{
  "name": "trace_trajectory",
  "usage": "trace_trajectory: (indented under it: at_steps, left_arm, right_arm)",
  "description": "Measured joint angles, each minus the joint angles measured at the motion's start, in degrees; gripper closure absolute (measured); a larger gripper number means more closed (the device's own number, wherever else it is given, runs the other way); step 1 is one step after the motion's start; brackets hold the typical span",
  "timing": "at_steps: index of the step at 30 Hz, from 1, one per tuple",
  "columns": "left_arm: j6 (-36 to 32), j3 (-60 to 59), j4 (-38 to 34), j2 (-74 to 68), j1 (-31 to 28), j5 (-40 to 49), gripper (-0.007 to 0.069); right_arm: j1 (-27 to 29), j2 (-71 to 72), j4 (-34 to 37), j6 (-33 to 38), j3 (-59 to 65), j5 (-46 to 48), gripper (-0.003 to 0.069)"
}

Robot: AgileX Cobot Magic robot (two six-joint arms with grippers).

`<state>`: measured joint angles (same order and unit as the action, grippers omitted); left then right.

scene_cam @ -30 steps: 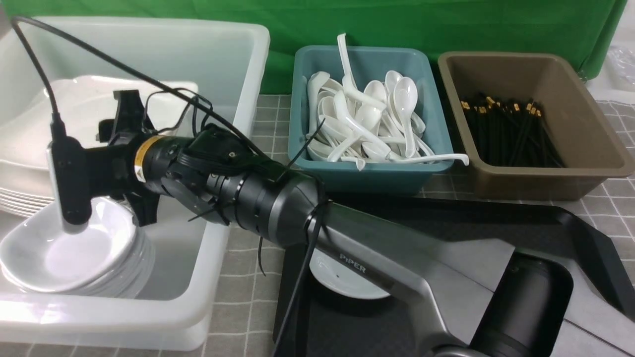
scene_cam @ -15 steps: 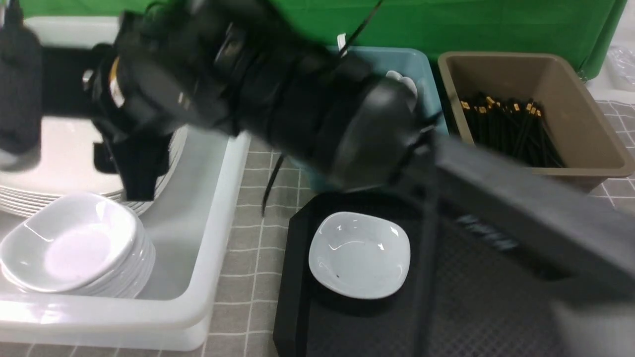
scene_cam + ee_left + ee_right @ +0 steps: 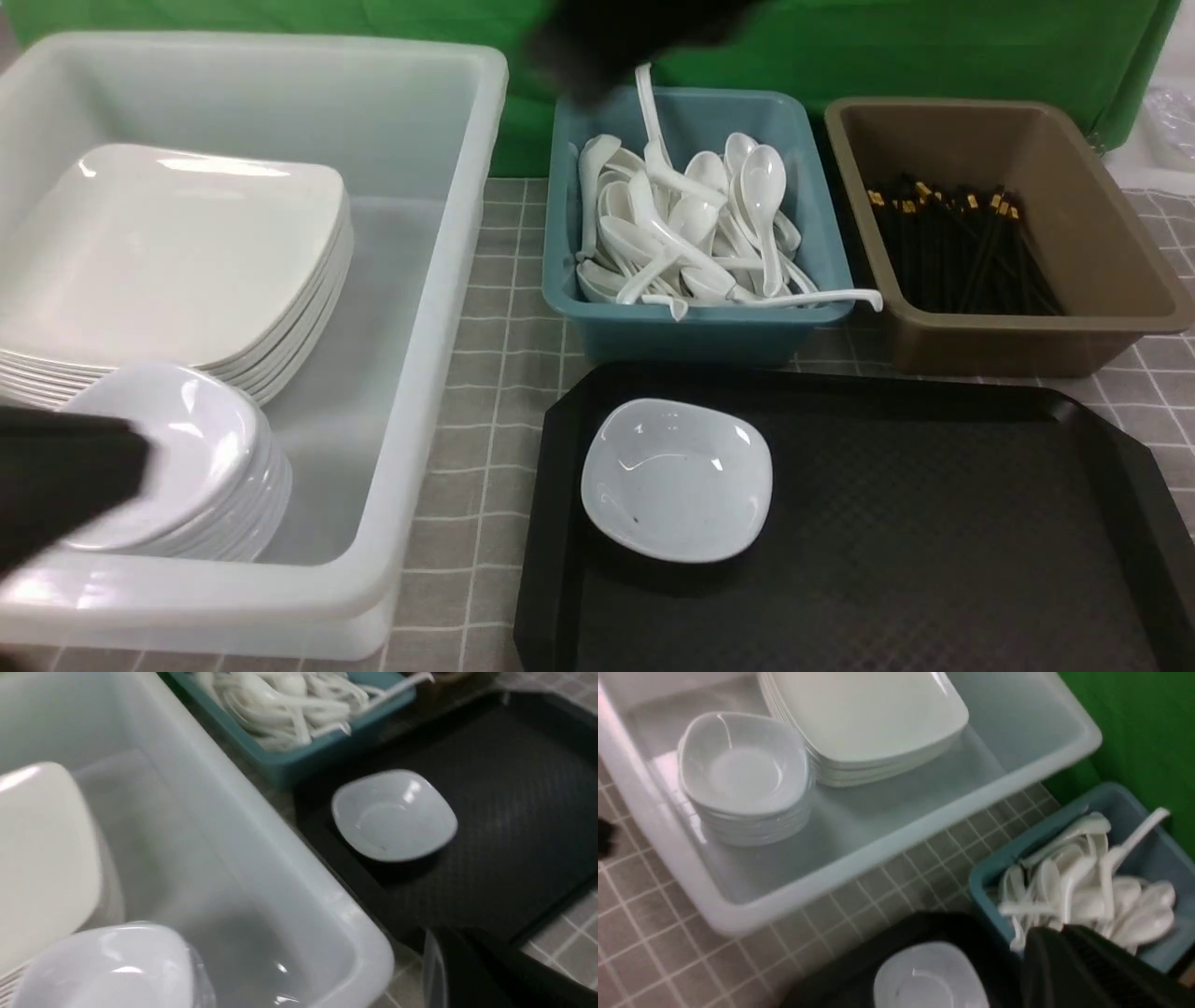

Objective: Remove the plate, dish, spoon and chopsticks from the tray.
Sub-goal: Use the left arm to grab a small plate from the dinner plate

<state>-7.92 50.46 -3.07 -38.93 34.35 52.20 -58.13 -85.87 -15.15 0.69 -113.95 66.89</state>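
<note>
Step in hand: as I judge it, lifting the dish (image 3: 677, 481) over to the tub. It is the only task thing on the tray.
Dish: one. It sits upright in the far-left part of the tray (image 3: 934, 560), close to the tray's left rim, with nothing touching it.
Tray: one, on the desk (image 3: 504, 308), otherwise bare.
Left end effector (image 3: 486, 975): closed down narrow, with nothing visible in it. It hangs near the tub's near corner, apart from the dish.
How to do it well: open first, then come down on the dish's rim with one finger inside and one outside. The glaze looks slippery and the wall is shallow, so bite well over the lip. Lift clear of the tray rim and the tub wall, then set it square on the dish stack with the corners matched.
Tub (image 3: 448, 280): one, left of the tray.
Dish stack (image 3: 196, 448): one stack of several dishes in the tub's near end; the edges are too blurred to count.
Plate stack (image 3: 187, 252): one stack of several plates behind the dishes; the rims are too close to count. No plate is on the tray.
Teal bin (image 3: 691, 331): one, beyond the tray, holding a pile of spoons (image 3: 691, 224), many and tangled. No spoon is on the tray.
Brown bin (image 3: 1027, 331): one, beside the teal bin, holding a bundle of chopsticks (image 3: 962, 243), many. None are on the tray.
Right end effector (image 3: 1083, 970): up above the teal bin. Only a dark edge shows, so I cannot tell its width.
</note>
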Motion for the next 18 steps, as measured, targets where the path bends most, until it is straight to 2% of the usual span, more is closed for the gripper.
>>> trace_trajectory:
  at_steps: [5, 9, 13, 15, 18]
  left_arm:
    - [-9.1, 0.1, -7.3, -15.1, 0.0, -5.3, 0.0611]
    - [-11.7, 3.6, -9.4, -31.2, 1.5, -8.7, 0.0611]
    - [-11.3, 8.5, -8.6, -41.4, 5.9, -9.9, 0.0615]
    - [-7.5, 14.4, -6.6, -48.7, 11.2, -10.5, 0.0618]
    - [-1.9, 21.0, -3.3, -56.4, 15.2, -9.9, 0.0611]
  right_arm:
    - [0.1, 19.1, -0.6, -7.8, 22.7, 0.0, 0.0601]
    - [0.1, 32.4, -0.6, -14.9, 39.8, 0.0, 0.0599]
    - [0.1, 40.8, -0.7, -18.1, 47.7, 0.0, 0.0598]
    - [0.1, 46.8, -0.8, -19.5, 52.4, 0.0, 0.0594]
    - [0.1, 52.4, -0.8, -19.7, 54.8, 0.0, 0.0589]
